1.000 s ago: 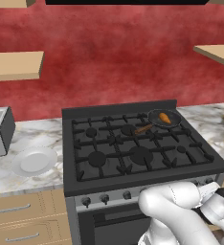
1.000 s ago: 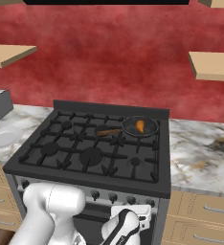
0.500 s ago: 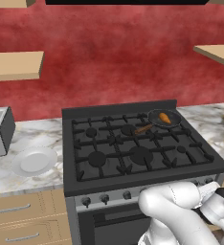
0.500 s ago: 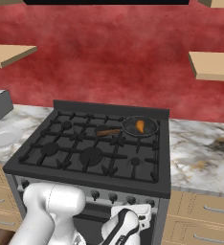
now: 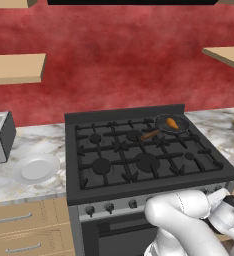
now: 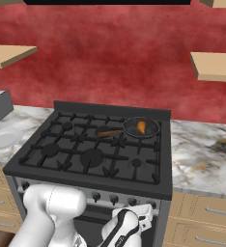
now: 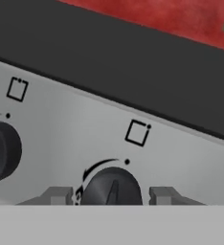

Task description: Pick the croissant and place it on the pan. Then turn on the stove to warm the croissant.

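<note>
Hand (image 7: pixel 111 195) brackets a stove (image 5: pixel 139 155) knob (image 7: pixel 111 187), silver panel bare beside it.

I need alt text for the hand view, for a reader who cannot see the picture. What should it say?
Close view of the stove's silver front panel: the gripper has its two grey fingertips on either side of a dark round knob. A second dark knob sits at the left edge, and a small square burner marking is printed above each knob.
</note>
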{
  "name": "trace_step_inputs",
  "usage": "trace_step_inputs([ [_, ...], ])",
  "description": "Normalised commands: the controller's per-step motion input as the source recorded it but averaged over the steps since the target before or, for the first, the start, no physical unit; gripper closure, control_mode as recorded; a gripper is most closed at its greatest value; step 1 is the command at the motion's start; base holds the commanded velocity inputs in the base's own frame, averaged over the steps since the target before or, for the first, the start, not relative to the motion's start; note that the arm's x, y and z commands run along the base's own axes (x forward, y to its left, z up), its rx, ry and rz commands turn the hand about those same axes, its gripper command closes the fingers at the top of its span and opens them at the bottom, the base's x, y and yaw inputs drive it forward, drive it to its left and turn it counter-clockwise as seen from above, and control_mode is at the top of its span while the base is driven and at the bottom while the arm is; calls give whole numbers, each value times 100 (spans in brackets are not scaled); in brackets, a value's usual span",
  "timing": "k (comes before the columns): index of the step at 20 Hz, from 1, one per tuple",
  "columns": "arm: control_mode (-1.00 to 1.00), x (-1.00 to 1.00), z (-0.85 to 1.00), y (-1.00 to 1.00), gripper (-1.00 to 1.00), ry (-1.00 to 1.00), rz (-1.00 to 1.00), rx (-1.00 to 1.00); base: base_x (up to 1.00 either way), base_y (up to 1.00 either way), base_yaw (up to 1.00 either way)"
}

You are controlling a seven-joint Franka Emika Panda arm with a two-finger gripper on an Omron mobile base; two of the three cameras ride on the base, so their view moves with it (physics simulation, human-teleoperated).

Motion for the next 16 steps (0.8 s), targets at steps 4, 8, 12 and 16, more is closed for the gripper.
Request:
trace_step_inputs([
  [4, -100, 0, 0, 0, 100, 0, 4, -12, 0, 0, 0],
  [8, -100, 0, 0, 0, 100, 0, 6, -11, 0, 0, 0],
  [12, -100, 0, 0, 0, 100, 0, 9, -7, 0, 0, 0],
  [16, -100, 0, 0, 0, 100, 0, 11, -6, 0, 0, 0],
])
